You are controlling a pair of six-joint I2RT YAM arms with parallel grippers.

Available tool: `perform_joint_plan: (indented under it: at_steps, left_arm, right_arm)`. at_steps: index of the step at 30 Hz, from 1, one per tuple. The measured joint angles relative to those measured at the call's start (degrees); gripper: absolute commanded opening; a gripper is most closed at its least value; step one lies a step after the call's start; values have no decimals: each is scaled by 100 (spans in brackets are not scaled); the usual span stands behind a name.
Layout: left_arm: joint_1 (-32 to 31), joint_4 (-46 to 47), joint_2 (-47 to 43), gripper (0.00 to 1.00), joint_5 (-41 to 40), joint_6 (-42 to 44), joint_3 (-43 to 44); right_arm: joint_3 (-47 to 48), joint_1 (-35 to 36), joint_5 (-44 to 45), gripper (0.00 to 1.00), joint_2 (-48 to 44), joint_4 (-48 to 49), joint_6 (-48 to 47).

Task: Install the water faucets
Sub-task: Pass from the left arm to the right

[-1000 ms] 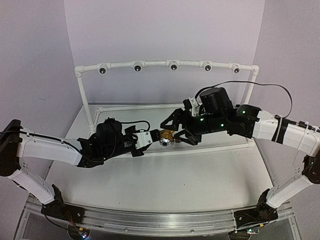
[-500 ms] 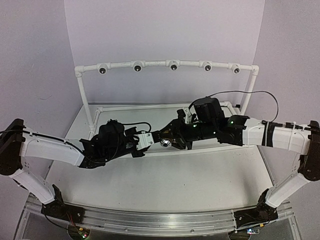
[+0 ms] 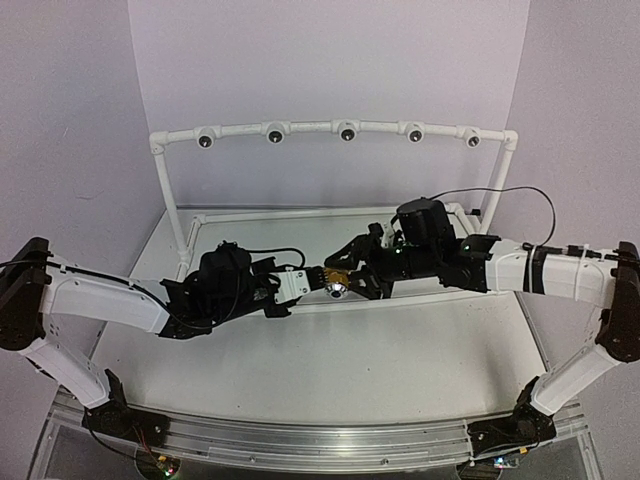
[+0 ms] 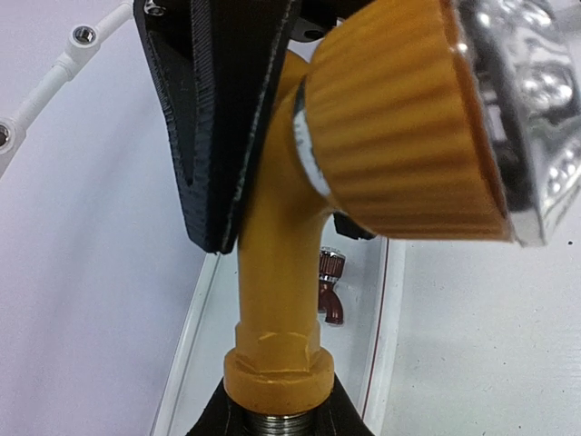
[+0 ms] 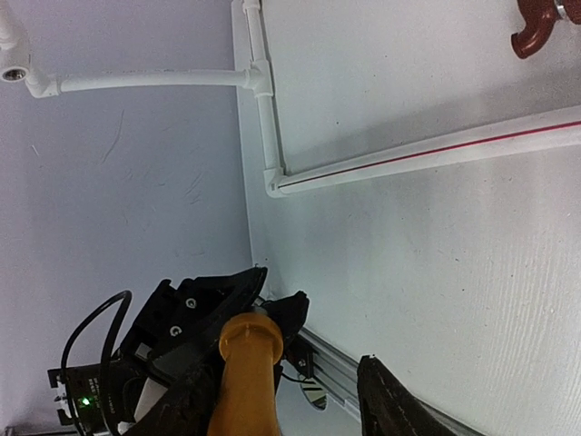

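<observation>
You're mid-handover. Your left gripper is clamped on the threaded end of the yellow faucet, held above the table at frame centre. Your right gripper brackets the neck with its jaws apart, one finger seemingly touching; close it before the left lets go. The brown faucet lies by the white pipe frame. The socket rail stands at the top.

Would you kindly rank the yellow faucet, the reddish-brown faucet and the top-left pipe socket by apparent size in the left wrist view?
1. Yellow faucet: fills the frame, being nearest the lens.
2. Reddish-brown faucet: small, far back.
3. Pipe socket: slightly smaller still, nearly alike; nearness skews all three.
</observation>
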Motion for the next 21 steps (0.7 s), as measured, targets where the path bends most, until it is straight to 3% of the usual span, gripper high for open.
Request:
perform_joint_plan:
  at_steps: [7,14,16,18,21]
  left_arm:
    - [-12,42,10,0,-27,52,0]
    - [-18,22,127,0,-50,171,0]
    - [-18,1,148,0,-67,182,0]
    - [-18,-5,153,0,-88,189,0]
    - [-11,-7,153,5,-96,193,0]
  right_arm:
    - [90,-13,-422,54,162,71,-5]
    - [94,8,-719,40,389,185,43]
    - [94,6,-786,31,428,254,99]
    - [94,5,-856,4,443,356,116]
    - [79,-7,-960,0,446,536,105]
